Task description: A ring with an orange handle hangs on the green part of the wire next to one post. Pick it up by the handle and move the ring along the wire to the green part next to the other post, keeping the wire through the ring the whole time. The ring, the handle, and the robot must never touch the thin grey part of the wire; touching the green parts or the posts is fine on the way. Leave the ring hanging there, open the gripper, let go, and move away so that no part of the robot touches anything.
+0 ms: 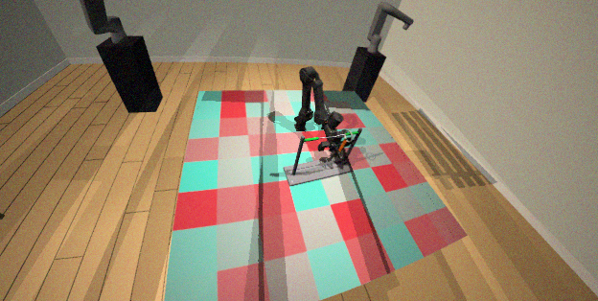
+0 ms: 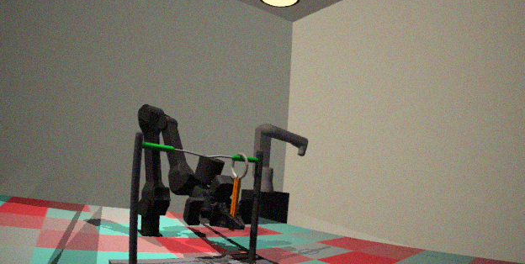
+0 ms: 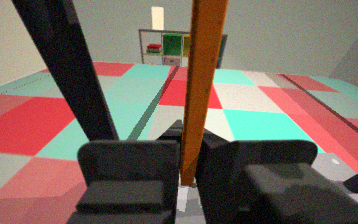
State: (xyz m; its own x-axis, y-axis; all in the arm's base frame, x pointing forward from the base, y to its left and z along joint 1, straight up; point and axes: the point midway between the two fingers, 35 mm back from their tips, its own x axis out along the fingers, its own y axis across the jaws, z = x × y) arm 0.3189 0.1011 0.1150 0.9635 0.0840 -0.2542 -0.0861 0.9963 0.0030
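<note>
Ring (image 1: 345,142) (image 2: 247,167): in top view, small, at green part near right-hand post (image 1: 355,143) (image 2: 256,208); fingertips hard to make out. Exterior: around green part (image 2: 251,160), orange handle (image 1: 343,144) (image 2: 235,197) (image 3: 200,85) hanging below, tilted; contact with wire unclear. Wrist: handle pinched in gripper (image 2: 239,224) (image 3: 187,162), upper end cut off, ring outside frame.

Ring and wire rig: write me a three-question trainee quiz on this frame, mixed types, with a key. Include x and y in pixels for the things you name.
1. True or false: the end effector (image 1: 342,159) (image 2: 241,225) (image 3: 183,124) is shut on the orange handle (image 1: 342,144) (image 2: 235,197) (image 3: 201,80).

2. Multiple choice: in the exterior view, where is the ring (image 2: 246,166)?
A) around the green part at the image's left
B) around the thin grey part
C) around the green part at the image's right

3. Fill in: to finish, the end effector must still ____ the handle and move away.

Key: 1 true; 2 C; 3 release
</note>
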